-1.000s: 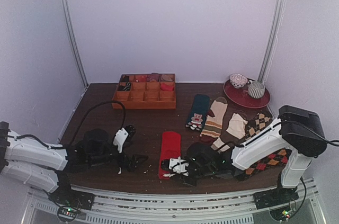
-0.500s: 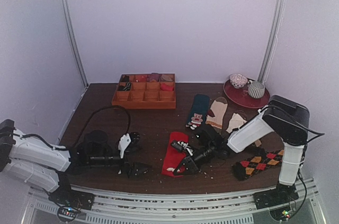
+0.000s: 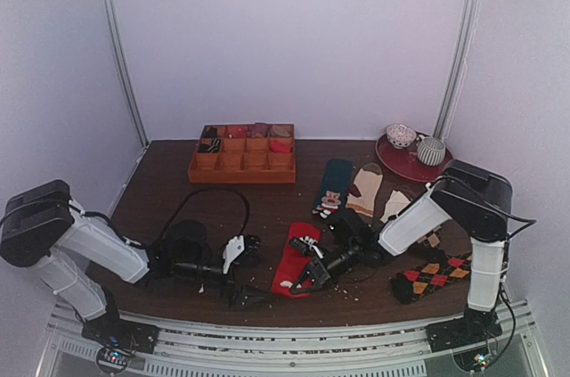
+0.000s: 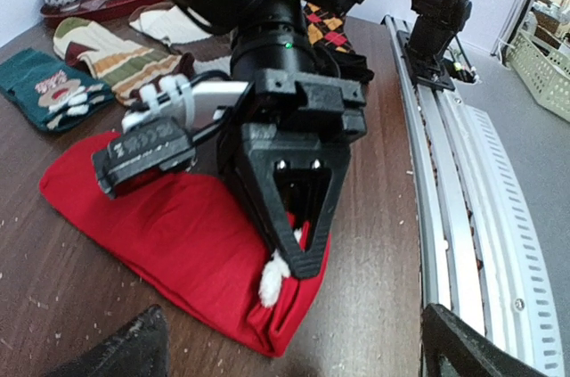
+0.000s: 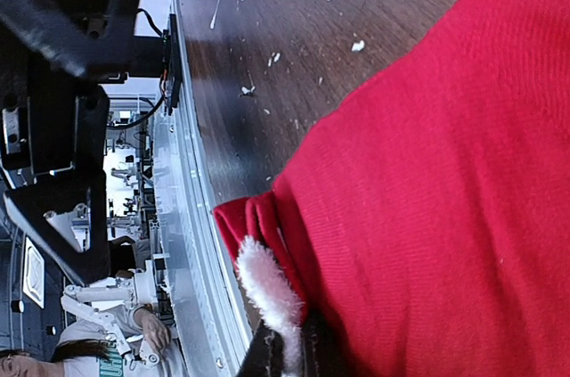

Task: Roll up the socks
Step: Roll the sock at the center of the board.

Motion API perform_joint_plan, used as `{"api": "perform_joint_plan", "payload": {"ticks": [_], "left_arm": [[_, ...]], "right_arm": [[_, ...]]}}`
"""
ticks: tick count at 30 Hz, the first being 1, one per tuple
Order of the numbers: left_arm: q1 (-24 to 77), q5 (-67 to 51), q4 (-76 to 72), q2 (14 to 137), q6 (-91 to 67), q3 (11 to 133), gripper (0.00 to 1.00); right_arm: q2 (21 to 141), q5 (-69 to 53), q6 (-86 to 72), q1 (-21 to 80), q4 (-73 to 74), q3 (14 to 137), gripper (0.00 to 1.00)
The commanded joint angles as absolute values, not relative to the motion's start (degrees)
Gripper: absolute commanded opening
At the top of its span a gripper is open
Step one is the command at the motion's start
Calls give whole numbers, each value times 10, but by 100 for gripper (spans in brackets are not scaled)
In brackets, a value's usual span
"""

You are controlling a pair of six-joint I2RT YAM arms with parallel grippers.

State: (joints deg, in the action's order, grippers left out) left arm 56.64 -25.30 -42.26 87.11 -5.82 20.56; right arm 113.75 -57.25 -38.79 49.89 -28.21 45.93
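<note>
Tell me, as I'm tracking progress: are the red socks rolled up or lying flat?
Flat, not rolled. The red socks lie spread on the table; the right gripper pinches only their near end with the white marks.

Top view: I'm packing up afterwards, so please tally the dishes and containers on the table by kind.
Wooden tray: 1
Red plate: 1
Patterned bowl: 1
Striped mug: 1
Total: 4

Setting: robotics lab. You work inside a white-walled booth (image 3: 294, 38); slotted aluminium rails (image 3: 356, 341) edge your wooden table (image 3: 178, 190); another white robot arm (image 5: 107, 328) and a person (image 5: 53, 364) show beyond.
</note>
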Motion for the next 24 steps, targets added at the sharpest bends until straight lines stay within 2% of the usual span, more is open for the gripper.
{"api": "perform_joint_plan", "payload": {"ticks": [1,3,6,10,12,14,17,19,24], "left_arm": [[571,-300,-504,911,-24,232,98],[572,-317,-513,932,-15,239,93],[572,-343,-512,960,-9,251,79],[573,-349,-499,996,-2,266,74],[573,-351,-497,1009,-2,273,68],[573,-346,-493,1023,-7,283,67],[573,-320,-496,1030,-13,278,73],[573,-308,-488,1030,-11,278,74],[573,-310,-461,1054,-9,296,62]], "right_arm": [[1158,-562,-377,494,-240,465,0],[1158,-563,-378,494,-242,463,0],[1157,-563,-377,492,-242,464,0],[1160,-564,-376,490,-241,465,0],[1160,-563,-377,490,-241,467,0],[1161,-564,-377,489,-241,468,0],[1159,-565,-377,489,-242,465,0],[1158,-565,-376,489,-243,463,0],[1161,-567,-378,488,-246,461,0]]}}
